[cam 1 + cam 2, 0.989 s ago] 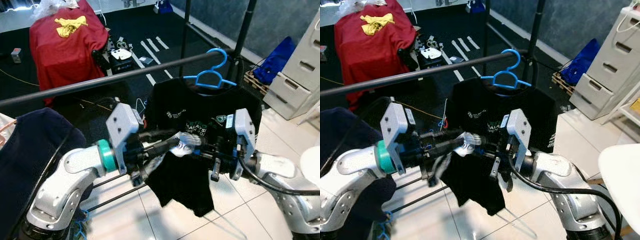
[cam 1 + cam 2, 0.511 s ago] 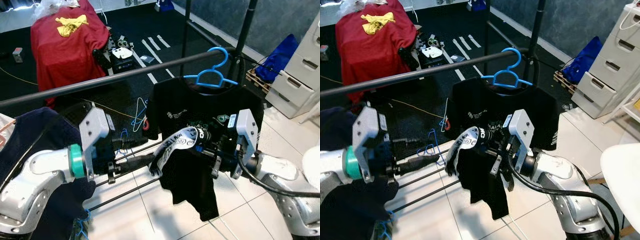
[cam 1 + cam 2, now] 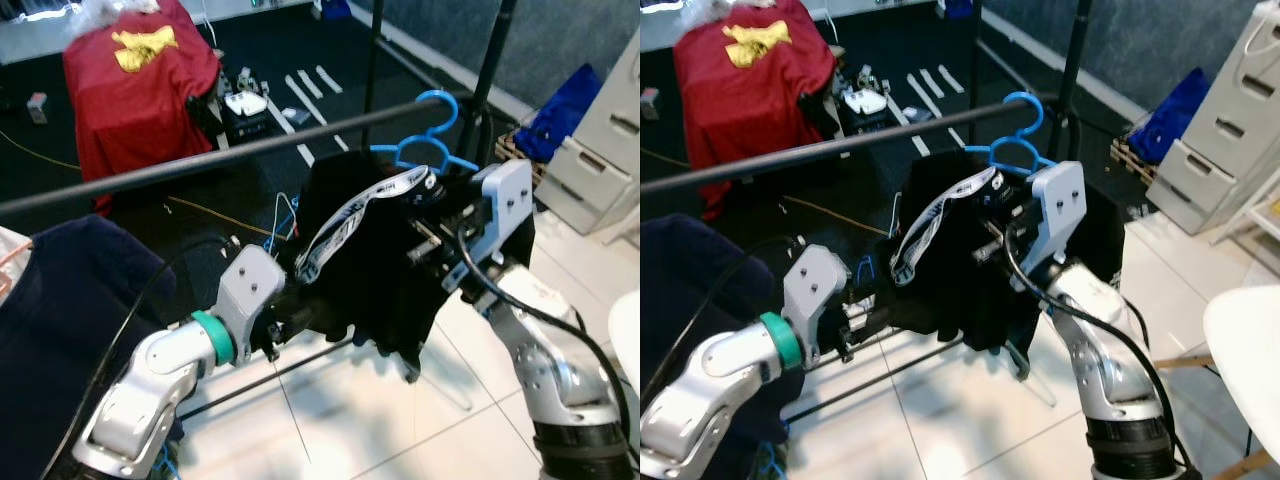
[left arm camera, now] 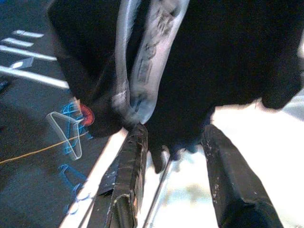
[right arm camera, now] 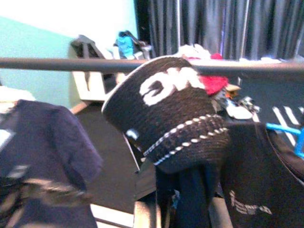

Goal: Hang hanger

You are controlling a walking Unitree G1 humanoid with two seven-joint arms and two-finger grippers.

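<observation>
A: Just under the rail (image 3: 250, 150), the right claw (image 3: 425, 200) is raised with the black garment (image 3: 375, 280) hanging from it; the waistband, with its white lettering (image 5: 164, 85), is bunched over the fingers. The fingers are buried in cloth, so I cannot tell whether they are pressed together or spread.

B: And the left claw (image 4: 173, 156)?

A: Lower, at the garment's hem. Its two fingers (image 4: 130, 161) are spread, dark cloth hanging just ahead of them, nothing pinched.

B: The hanger itself?

A: A thin wire-like piece (image 3: 1025, 365) pokes out below the right claw, under the cloth, probably part of it; the hook I cannot make out. A blue hanger (image 3: 425, 150) carrying a black shirt is already on the rail, just behind the right claw.

B: Handling notes?

A: Judgement only: light load, soft and floppy cloth, likely to swing and slide off a stiff, thin frame. Best taken at the neck of the hanger, below the hook, so the hook stays free to clear the rail. Holding cloth alone risks slip. Snag risk against the blue hanger beside it.
</observation>
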